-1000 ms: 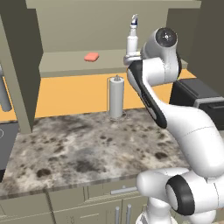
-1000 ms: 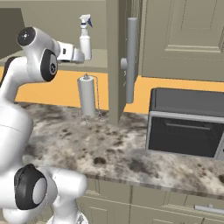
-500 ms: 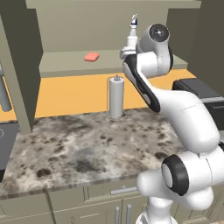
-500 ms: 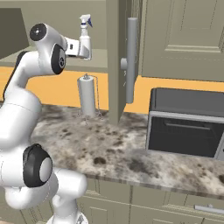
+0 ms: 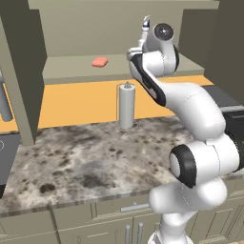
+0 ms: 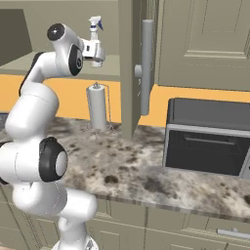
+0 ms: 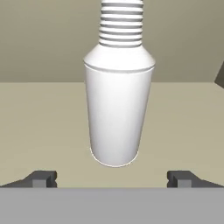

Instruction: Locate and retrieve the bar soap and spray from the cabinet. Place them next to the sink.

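Hand view: spray (image 7: pixel 117 113), one white bottle, stood upright on the beige shelf of the cabinet (image 7: pixel 39 122), long axis vertical, ribbed neck at top. Gripper (image 7: pixel 112 179) was spread wide, one dark fingertip (image 7: pixel 41 178) to each side of the bottle's base and nearer the camera, neither touching it; nothing was grasped.

Right base view: spray (image 6: pixel 95 30) showed its blue-grey trigger head uppermost, nozzle pointing right toward the cabinet's long grey bar handle (image 6: pixel 146 66).

Left base view: bar soap (image 5: pixel 99 62), one salmon-pink block, lay flat on the same shelf, well apart to the left of the spray (image 5: pixel 145 27).

Surroundings: paper towel roll (image 5: pixel 127 106) stood upright on the mottled grey-brown stone counter (image 5: pixel 81 157); orange wall behind; dark oven unit (image 6: pixel 207 136) to the right; panelled base cabinets below.
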### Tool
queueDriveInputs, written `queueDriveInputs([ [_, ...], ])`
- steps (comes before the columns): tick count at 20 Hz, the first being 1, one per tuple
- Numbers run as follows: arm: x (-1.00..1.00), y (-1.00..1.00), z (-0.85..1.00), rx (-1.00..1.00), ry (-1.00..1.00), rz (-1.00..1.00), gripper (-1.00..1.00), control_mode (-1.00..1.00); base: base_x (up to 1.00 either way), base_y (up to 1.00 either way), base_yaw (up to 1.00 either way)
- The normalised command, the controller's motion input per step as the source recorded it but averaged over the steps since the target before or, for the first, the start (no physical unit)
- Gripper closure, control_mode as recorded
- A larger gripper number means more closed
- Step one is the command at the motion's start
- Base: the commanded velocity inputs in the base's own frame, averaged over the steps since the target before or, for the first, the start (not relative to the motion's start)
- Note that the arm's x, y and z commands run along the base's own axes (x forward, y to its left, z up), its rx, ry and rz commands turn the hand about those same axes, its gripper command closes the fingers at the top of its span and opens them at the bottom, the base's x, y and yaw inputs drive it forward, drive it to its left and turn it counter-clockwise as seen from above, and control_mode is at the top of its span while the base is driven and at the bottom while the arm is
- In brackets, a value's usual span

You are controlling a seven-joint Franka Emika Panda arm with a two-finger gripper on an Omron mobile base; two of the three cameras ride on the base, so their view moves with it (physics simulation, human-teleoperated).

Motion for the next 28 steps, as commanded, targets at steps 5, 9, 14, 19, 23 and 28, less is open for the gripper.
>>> queueDriveInputs([
  [5, 0.53, -0.02, 0.00, 0.00, 0.01, 0.00, -1.00, -1.00, 0.00, 0.00, 0.00],
  [9, 0.33, -0.02, -0.02, 0.00, -0.01, 0.02, -1.00, -1.00, 0.00, 0.00, 0.00],
  [14, 0.16, -0.03, -0.10, 0.00, -0.09, 0.03, -1.00, -1.00, 0.00, 0.00, 0.00],
  [19, 0.05, -0.03, -0.08, 0.00, -0.07, 0.01, 1.00, -1.00, 0.00, 0.00, 0.00],
  [23, 0.00, 0.00, 0.00, 0.00, 0.00, 0.00, 1.00, -1.00, 0.00, 0.00, 0.00],
  [28, -0.29, 0.00, 0.00, 0.00, 0.00, -0.01, 1.00, -1.00, 0.00, 0.00, 0.00],
])
